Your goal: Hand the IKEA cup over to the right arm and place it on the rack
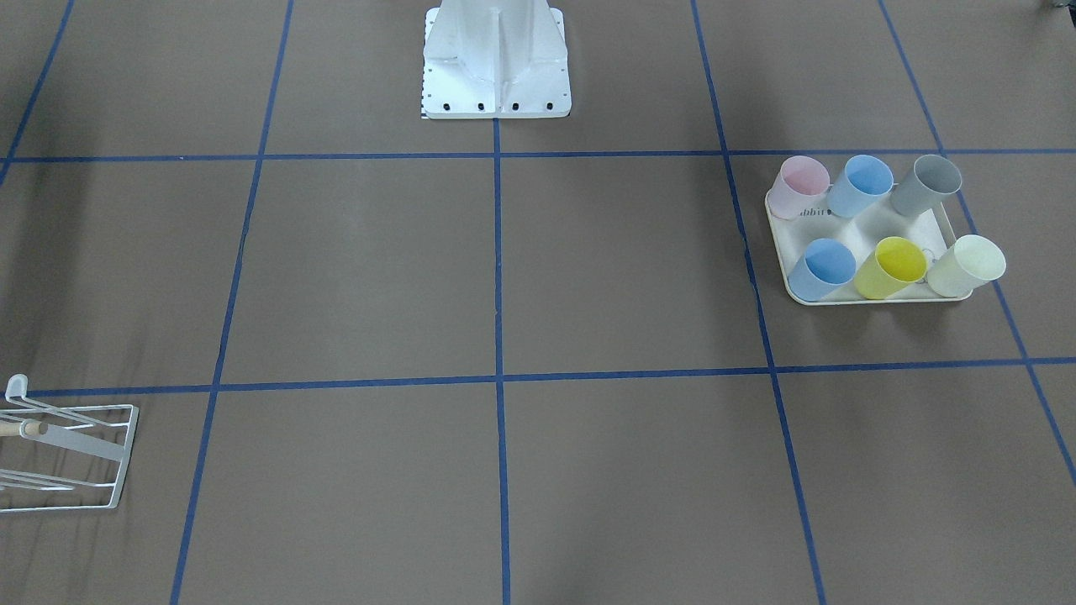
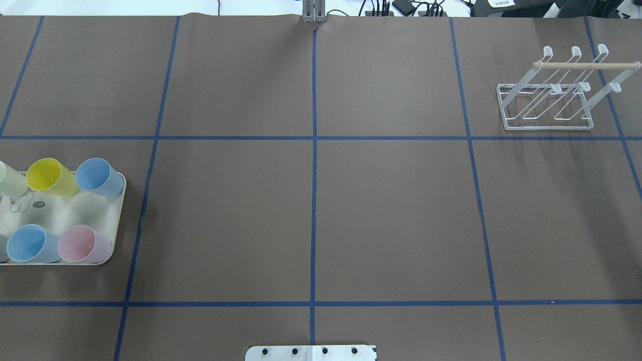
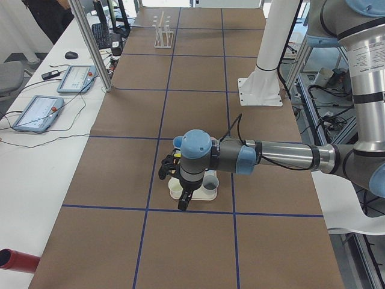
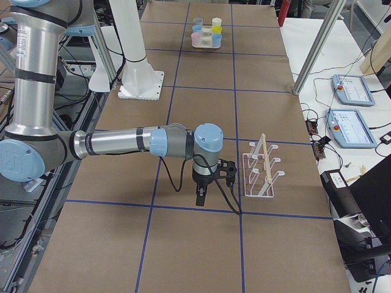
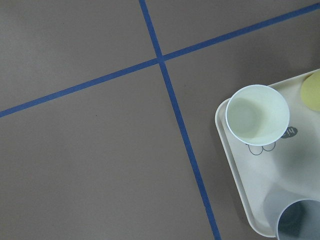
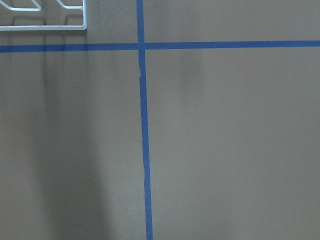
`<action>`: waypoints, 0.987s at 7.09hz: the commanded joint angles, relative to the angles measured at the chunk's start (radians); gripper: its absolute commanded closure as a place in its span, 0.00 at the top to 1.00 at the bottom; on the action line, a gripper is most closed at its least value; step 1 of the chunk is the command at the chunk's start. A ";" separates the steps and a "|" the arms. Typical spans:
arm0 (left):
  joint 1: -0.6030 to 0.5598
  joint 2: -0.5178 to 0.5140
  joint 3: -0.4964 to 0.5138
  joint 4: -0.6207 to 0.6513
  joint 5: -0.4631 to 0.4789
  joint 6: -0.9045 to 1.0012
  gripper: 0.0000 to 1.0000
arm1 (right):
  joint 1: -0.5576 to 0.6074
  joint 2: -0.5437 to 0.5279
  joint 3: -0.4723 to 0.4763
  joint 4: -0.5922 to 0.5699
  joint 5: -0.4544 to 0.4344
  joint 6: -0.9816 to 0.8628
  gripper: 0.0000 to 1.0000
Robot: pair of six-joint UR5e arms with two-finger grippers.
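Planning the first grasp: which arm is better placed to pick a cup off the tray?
Left. The left end effector hangs over the tray, and its wrist view shows the pale green cup below. The right end effector is beside the rack, far from that tray.

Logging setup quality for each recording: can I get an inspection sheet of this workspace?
Surface: brown paper-covered table with blue tape grid, lying flat.
Job's things: six pastel plastic cups upright on the cream rabbit-print tray; white wire rack with wooden dowel, holding no cup.
Clutter: nothing seen.
Grippers: left black two-finger gripper hangs by the tray; right black two-finger gripper hangs beside the rack, apart from it; whether either is open or shut cannot be told.
Cables: thick black cable loop hanging from the right arm's wrist.
Surroundings: tablet-like control pendants on the white side bench.
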 commanded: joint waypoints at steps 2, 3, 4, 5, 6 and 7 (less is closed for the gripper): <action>0.000 0.000 -0.036 0.001 0.000 -0.002 1.00 | 0.000 0.000 0.000 0.000 0.001 0.002 1.00; 0.000 0.002 -0.041 0.001 0.000 -0.003 1.00 | 0.000 0.002 0.000 0.000 0.001 0.002 1.00; 0.000 0.002 -0.074 0.002 0.005 -0.008 1.00 | 0.000 0.002 0.001 0.000 0.001 0.002 1.00; 0.000 0.002 -0.088 0.001 0.011 -0.006 1.00 | 0.000 0.003 0.002 0.002 0.005 0.002 1.00; 0.000 0.002 -0.089 0.001 0.012 -0.003 1.00 | 0.000 0.002 0.002 0.002 0.016 0.002 1.00; 0.002 -0.009 -0.090 -0.025 0.000 -0.008 1.00 | 0.000 0.003 0.003 0.002 0.016 0.002 1.00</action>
